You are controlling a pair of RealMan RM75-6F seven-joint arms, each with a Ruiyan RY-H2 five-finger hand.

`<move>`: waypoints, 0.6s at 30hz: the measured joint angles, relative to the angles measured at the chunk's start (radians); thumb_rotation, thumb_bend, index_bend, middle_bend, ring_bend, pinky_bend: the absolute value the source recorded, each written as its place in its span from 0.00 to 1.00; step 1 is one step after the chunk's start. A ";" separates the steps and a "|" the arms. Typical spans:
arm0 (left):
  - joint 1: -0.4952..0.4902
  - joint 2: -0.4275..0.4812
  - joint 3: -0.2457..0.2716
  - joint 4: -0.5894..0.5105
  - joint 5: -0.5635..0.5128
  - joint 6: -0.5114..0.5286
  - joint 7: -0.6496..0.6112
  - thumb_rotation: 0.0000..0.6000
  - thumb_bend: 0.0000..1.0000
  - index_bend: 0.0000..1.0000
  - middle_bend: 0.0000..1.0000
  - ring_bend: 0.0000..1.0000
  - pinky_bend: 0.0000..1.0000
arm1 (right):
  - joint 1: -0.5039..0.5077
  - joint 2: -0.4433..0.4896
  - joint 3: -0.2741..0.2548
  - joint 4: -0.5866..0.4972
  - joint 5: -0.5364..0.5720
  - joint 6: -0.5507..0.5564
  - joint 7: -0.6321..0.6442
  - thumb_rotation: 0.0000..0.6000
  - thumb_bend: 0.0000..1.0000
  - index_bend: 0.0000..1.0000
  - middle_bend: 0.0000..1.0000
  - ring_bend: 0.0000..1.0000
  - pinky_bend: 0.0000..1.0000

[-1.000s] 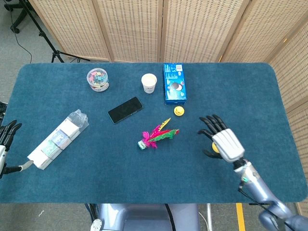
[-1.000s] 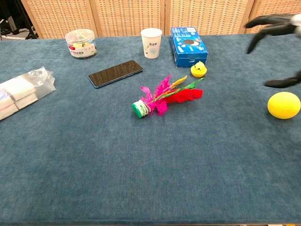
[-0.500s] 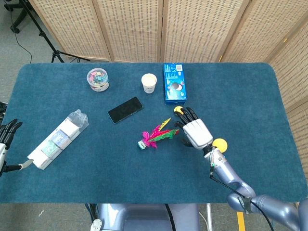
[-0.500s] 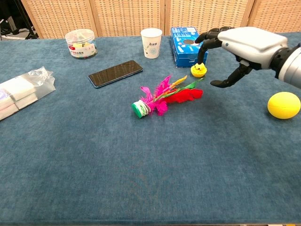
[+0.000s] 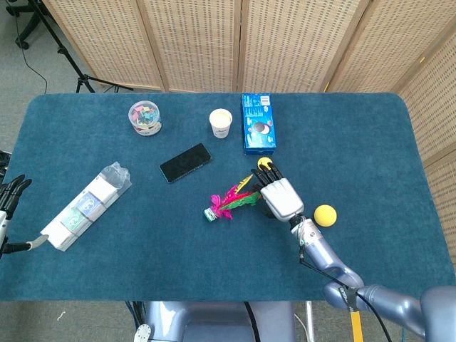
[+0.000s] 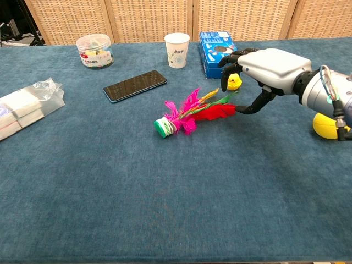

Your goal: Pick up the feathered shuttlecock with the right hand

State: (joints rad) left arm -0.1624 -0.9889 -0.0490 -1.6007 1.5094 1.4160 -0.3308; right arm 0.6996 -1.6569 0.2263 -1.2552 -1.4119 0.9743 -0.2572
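The feathered shuttlecock [image 5: 229,200] [image 6: 190,112] lies on its side mid-table, green-and-white base to the left, pink, red and yellow feathers fanning right. My right hand [image 5: 276,196] [image 6: 269,68] hovers at the feather tips with fingers spread, holding nothing; the thumb tip is at the red feather end, and I cannot tell if it touches. My left hand [image 5: 10,196] shows only at the far left edge of the head view, off the table, fingers apart and empty.
A small yellow duck [image 6: 234,82] sits just behind my right hand, beside a blue box [image 5: 258,122]. A yellow ball [image 5: 325,214] lies to the right. A black phone [image 5: 185,162], paper cup [image 5: 221,122], candy jar [image 5: 144,117] and wrapped packet [image 5: 86,206] lie further left.
My right hand has swung left from beside the yellow ball, past the duck, and lowered to the shuttlecock's feather tips. The shuttlecock has not moved.
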 measured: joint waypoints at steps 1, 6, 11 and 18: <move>0.000 0.000 0.000 0.000 0.000 0.000 -0.002 1.00 0.00 0.00 0.00 0.00 0.00 | 0.002 -0.007 -0.001 0.006 0.002 0.001 0.006 1.00 0.34 0.39 0.13 0.00 0.00; -0.001 0.002 -0.001 0.001 -0.002 -0.005 -0.013 1.00 0.00 0.00 0.00 0.00 0.00 | 0.012 -0.038 -0.004 0.040 0.010 0.005 0.031 1.00 0.39 0.45 0.15 0.00 0.00; -0.004 0.000 0.002 0.003 0.001 -0.011 -0.008 1.00 0.00 0.00 0.00 0.00 0.00 | 0.024 -0.071 -0.009 0.091 0.007 0.020 0.045 1.00 0.51 0.53 0.15 0.00 0.00; -0.008 -0.002 0.007 -0.002 0.010 -0.017 0.005 1.00 0.00 0.00 0.00 0.00 0.00 | 0.030 -0.084 -0.022 0.121 -0.010 0.052 0.062 1.00 0.60 0.57 0.17 0.00 0.00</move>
State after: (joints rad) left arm -0.1704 -0.9911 -0.0416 -1.6031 1.5192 1.3988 -0.3262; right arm 0.7299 -1.7405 0.2042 -1.1342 -1.4220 1.0261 -0.1953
